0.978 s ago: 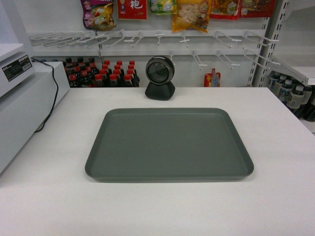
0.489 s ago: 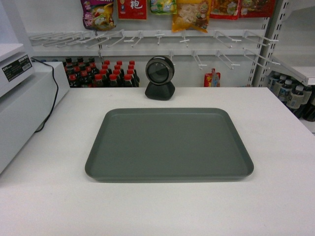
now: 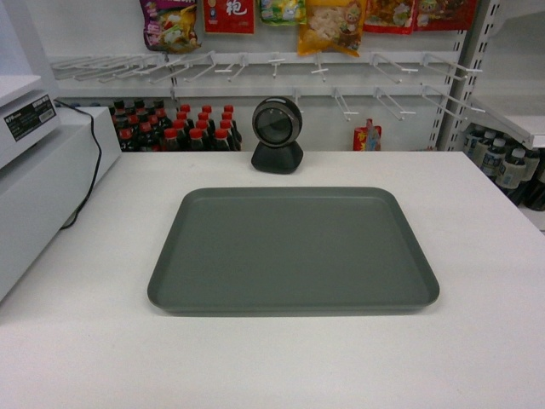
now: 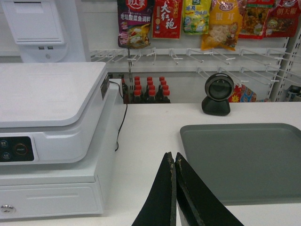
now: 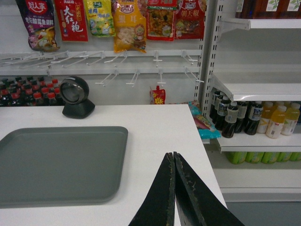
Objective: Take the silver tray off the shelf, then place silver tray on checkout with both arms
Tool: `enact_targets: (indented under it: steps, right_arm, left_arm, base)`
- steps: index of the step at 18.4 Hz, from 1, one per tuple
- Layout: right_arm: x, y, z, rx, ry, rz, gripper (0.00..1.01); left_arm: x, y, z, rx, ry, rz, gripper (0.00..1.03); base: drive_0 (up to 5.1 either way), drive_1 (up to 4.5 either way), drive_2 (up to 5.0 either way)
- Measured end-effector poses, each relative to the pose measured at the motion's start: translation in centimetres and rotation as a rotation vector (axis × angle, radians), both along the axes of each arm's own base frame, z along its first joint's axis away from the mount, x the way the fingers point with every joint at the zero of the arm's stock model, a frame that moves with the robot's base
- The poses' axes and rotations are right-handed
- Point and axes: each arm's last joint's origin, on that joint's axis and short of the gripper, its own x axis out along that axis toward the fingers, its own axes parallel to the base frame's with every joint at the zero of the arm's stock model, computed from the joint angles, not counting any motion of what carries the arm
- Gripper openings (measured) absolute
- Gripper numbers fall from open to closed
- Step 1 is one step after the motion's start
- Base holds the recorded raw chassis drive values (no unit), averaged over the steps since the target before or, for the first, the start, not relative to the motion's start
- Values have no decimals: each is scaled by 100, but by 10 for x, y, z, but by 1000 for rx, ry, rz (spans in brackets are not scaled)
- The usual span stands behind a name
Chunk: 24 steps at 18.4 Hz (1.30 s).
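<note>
I'm keeping both sets of jaws pressed closed w/ nothing in them: left gripper [image 4: 175,162] and right gripper [image 5: 173,162] hanging back off the silver tray [image 3: 294,247], which is lying flat on the checkout [image 3: 477,221] in front of the scanner [image 3: 277,134]. Placement's looking done, so no grip needed.

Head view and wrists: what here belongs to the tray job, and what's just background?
Job items:
- silver tray, flat on the checkout
- left gripper, shut, empty
- right gripper, shut, empty

Background:
- scanner
- register box
- hanging snack packets
- red-capped bottles
</note>
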Motion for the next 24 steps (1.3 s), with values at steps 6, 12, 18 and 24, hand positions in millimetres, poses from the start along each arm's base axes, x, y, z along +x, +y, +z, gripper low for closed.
enact_targets:
  steps: [6,12,18,24]
  right_arm:
    - [-10,0,0,0,-2,0,2]
    - [-21,0,-7,0,56,5,2]
    - [-25,0,-4,-1,10,0,8]
    - [-25,0,-3,-1,8,0,36]
  left_arm:
    - [-8,0,0,0,-1,0,1]
    - [-21,0,-3,0,9,0,1]
    - [-21,0,-4,0,14,1,1]
    - [-21,0,-4,0,13,1,25]
  base:
    - [0,0,0]
    - [0,0,0]
    - [0,0,0]
    - [0,0,0]
